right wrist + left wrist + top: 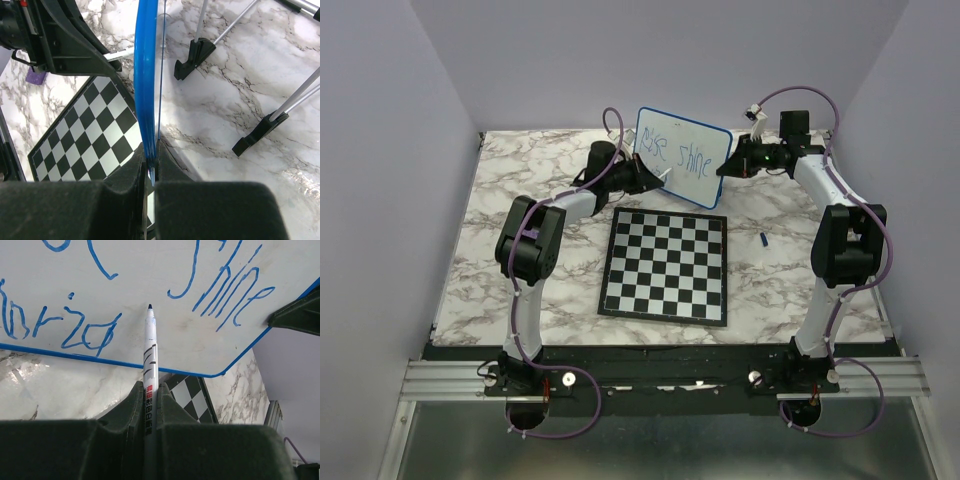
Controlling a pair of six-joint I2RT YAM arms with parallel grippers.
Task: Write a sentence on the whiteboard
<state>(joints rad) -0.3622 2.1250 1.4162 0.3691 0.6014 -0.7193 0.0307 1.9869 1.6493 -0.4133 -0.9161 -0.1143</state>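
Note:
The whiteboard (pixel 682 155) stands tilted on the far side of the table, its blue rim edge-on in the right wrist view (pixel 146 75). My right gripper (pixel 725 167) is shut on its right edge (pixel 151 159). The sentence (pixel 675 155) reads roughly "Rise shine" in blue, with a word below (pixel 60 325). My left gripper (pixel 655 180) is shut on a white marker (pixel 150 355). The marker's tip is at the board face (pixel 150 280), just under the first line and right of the lower word.
The chessboard (pixel 665 265) lies flat in front of the whiteboard, under both grippers. A small blue marker cap (pixel 763 239) lies on the marble to its right. Thin metal legs with black feet (pixel 194 54) reach from the board's back to the table.

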